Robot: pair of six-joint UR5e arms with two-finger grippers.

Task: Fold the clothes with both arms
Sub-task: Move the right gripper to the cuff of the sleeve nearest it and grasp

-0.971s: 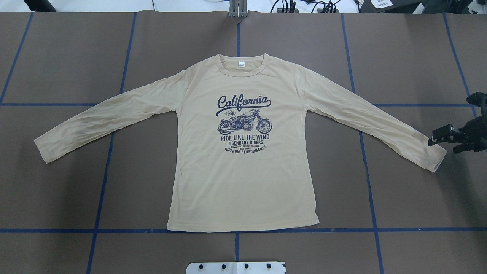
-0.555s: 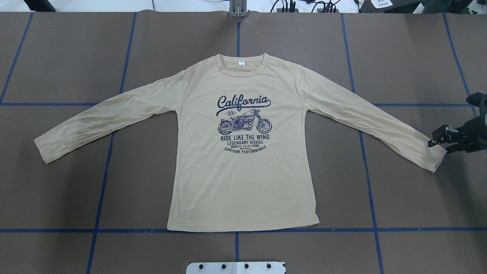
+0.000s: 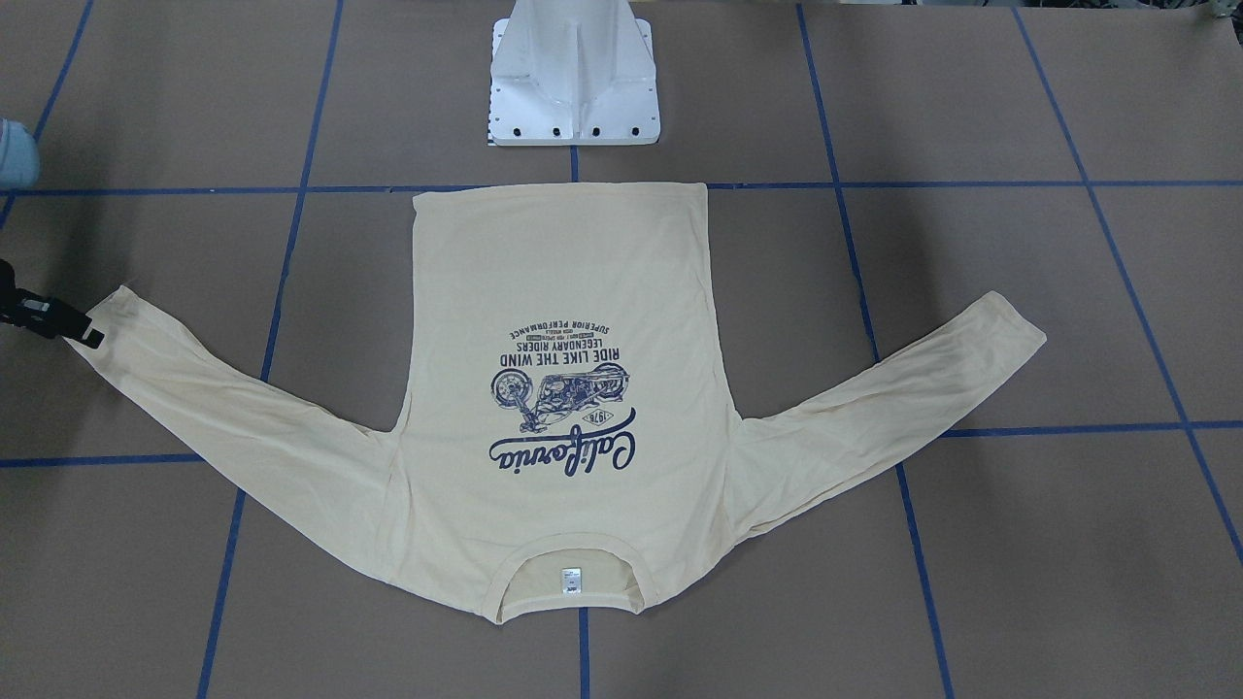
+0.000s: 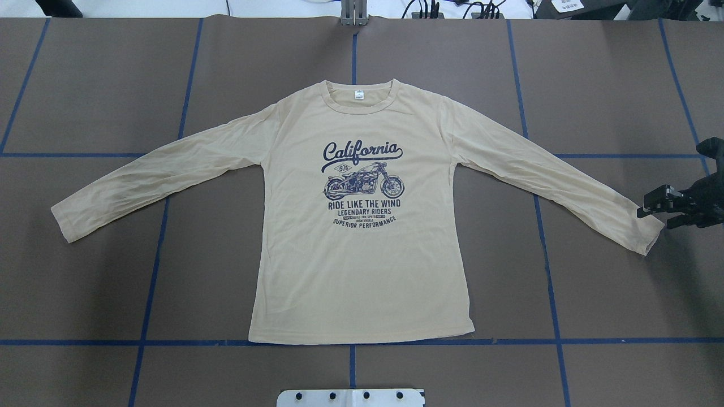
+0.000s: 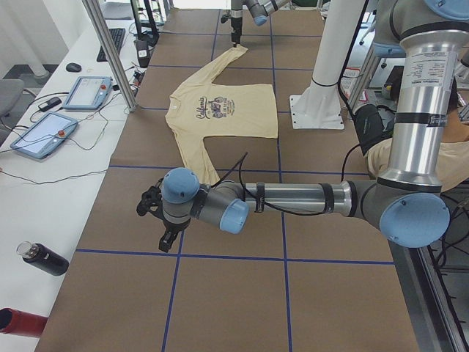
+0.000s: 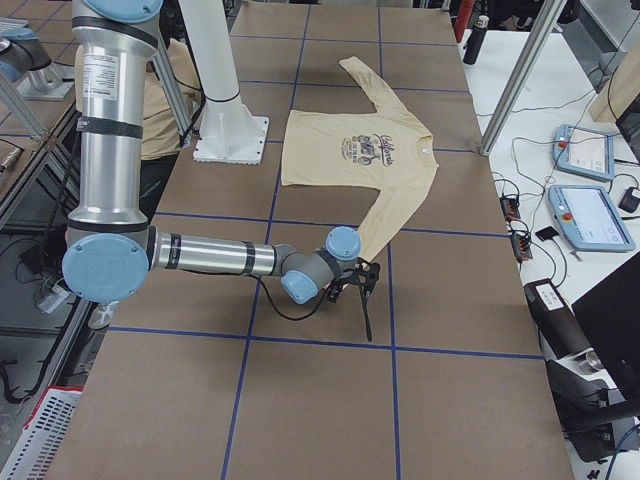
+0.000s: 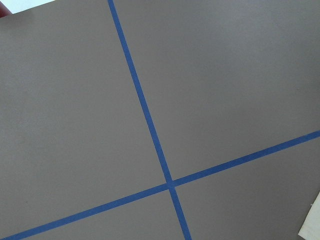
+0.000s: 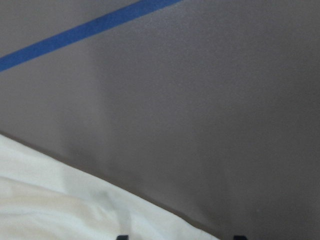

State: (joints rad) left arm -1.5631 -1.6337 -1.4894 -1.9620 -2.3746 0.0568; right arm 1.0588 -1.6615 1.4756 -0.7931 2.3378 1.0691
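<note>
The cream-yellow long-sleeved shirt (image 4: pixel 362 265) lies flat and face up on the brown table, both sleeves spread, neck tag (image 4: pixel 358 95) at the far side. Right at the cuff of the right sleeve (image 4: pixel 645 232) hovers my right gripper (image 4: pixel 650 215), low over the table. It also shows at the left edge of the front view (image 3: pixel 83 335). The right wrist view shows its two fingertips (image 8: pixel 120 236) apart, with cloth between them. My left gripper (image 5: pixel 157 224) shows only in the exterior left view, short of the left cuff (image 4: pixel 62 220); it is open.
The white base pedestal (image 3: pixel 573 78) stands at the near middle edge, just behind the shirt's hem. Blue tape lines (image 4: pixel 153 271) cross the table. A side table holds tablets (image 5: pixel 44 132) and a dark bottle (image 5: pixel 44 258). A metal post (image 4: pixel 354 11) stands at the far edge.
My right gripper has shifted and turned a little at the right cuff. The shirt lies as before.
</note>
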